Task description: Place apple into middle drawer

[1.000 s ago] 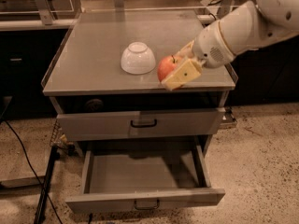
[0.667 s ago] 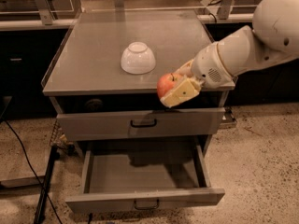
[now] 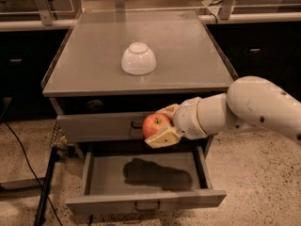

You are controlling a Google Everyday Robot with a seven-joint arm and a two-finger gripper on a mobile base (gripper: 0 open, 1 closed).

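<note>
No writing, label, brand mark or number can be read anywhere, neither on the grey cabinet (image 3: pixel 94 126) nor on the white bowl (image 3: pixel 138 59) on its top. The gripper (image 3: pixel 161 126) (its pale casing is equally unmarked) hangs before the cabinet front, above the open middle drawer (image 3: pixel 141 197), fingers clasped round the apple (image 3: pixel 154 124).
</note>
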